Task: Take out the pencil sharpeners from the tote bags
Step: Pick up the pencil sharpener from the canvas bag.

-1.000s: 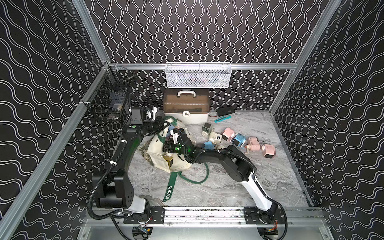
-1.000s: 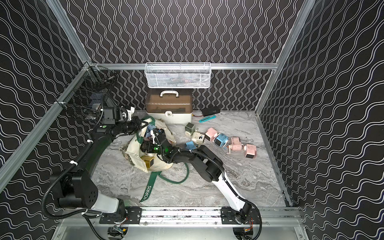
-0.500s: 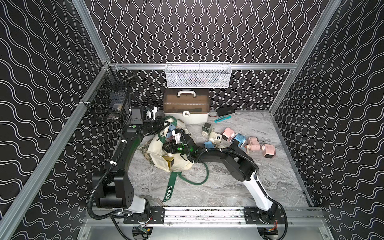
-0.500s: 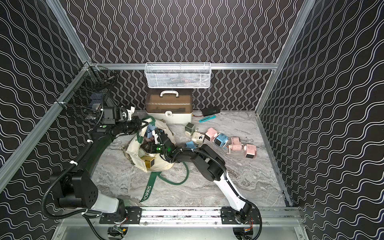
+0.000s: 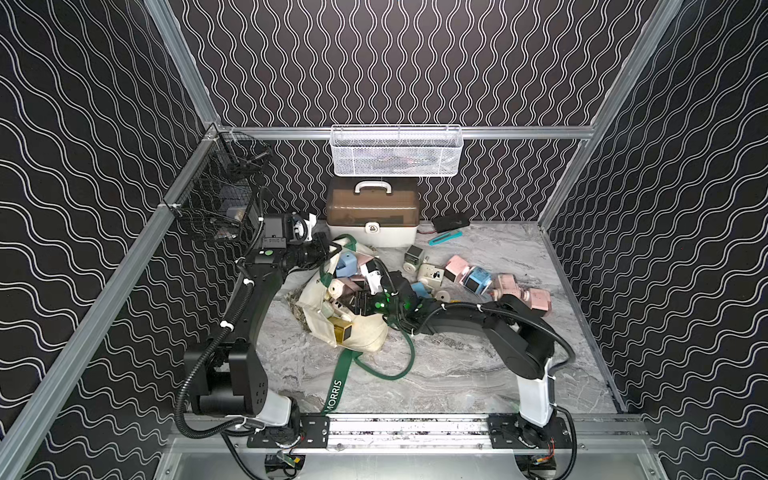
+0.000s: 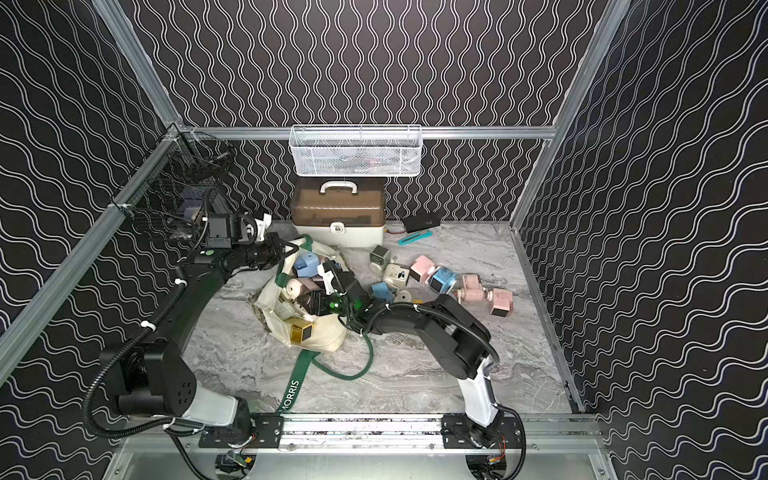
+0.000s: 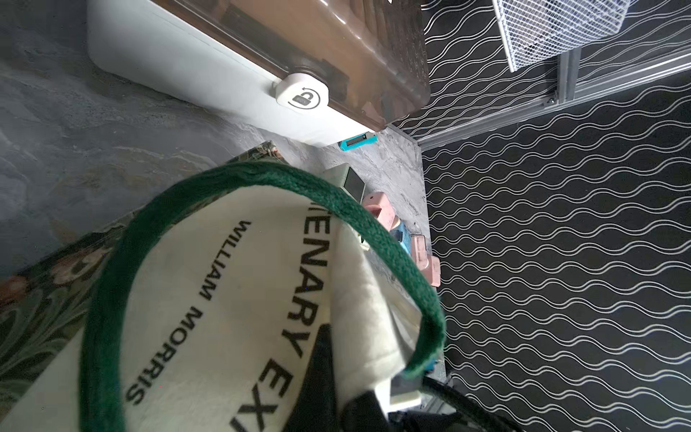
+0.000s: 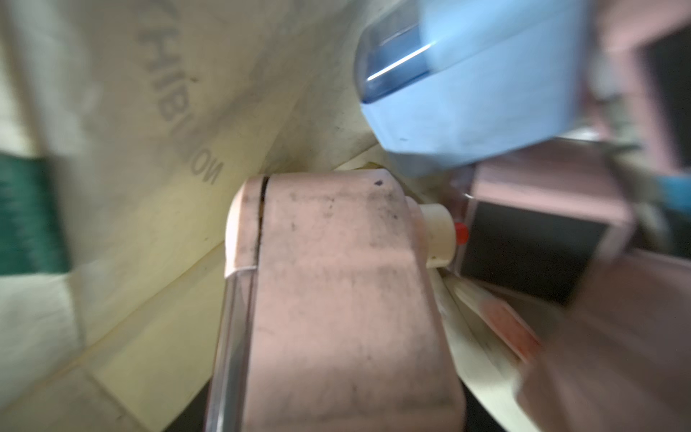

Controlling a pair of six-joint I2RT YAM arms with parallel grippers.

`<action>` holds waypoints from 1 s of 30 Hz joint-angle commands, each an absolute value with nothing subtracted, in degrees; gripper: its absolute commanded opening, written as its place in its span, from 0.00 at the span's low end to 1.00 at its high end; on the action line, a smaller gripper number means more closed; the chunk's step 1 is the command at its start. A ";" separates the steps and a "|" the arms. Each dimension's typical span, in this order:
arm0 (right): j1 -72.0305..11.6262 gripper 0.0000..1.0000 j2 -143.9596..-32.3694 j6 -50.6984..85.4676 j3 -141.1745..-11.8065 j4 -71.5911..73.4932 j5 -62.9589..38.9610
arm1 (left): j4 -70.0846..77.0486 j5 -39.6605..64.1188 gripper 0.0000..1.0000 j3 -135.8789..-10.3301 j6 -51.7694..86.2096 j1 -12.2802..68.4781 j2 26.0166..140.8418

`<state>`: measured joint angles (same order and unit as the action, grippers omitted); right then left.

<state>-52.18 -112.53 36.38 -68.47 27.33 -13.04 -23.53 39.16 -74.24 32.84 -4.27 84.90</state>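
Right wrist view, pink sharpener [image 8: 336, 299] close before right hand [image 5: 358, 300], in bag [image 8: 149, 209]

A white case [image 5: 372, 216] with a brown see-through lid stands on the grey marbled table [image 5: 457, 374] at the back wall [image 5: 374, 62], a padlock mark on its latch [image 7: 302, 96]. Above it a white mesh basket [image 5: 396, 151] hangs from the back rail [image 5: 519, 132]; a black wire basket [image 5: 216, 208] hangs on the side rail [image 5: 124, 274]. Just beside the case lie a teal stick-shaped tool [image 5: 445, 237] and a flat black object [image 5: 451, 222].
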 commanded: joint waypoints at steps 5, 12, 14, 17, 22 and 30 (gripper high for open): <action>-54.41 0.45 -102.17 30.36 -62.11 18.18 -8.34 | -22.06 38.45 0.00 -74.99 31.96 -4.57 85.18; -57.75 0.45 -90.26 26.72 -57.14 7.99 -3.20 | -21.87 38.33 0.00 -74.67 32.04 -4.83 84.73; -58.01 0.45 -84.95 26.89 -54.15 7.04 -1.27 | -21.80 38.15 0.00 -74.58 32.04 -4.84 84.73; -58.02 0.45 -77.16 26.47 -50.83 3.64 4.44 | -21.72 38.37 0.00 -74.58 32.10 -4.84 84.82; -57.95 0.45 -67.16 28.88 -47.51 -6.72 21.55 | -21.98 38.03 0.00 -74.79 31.99 -4.93 84.52; -53.88 0.46 -64.01 41.59 -40.98 -19.68 40.64 | -21.68 38.17 0.00 -74.52 32.19 -5.17 84.21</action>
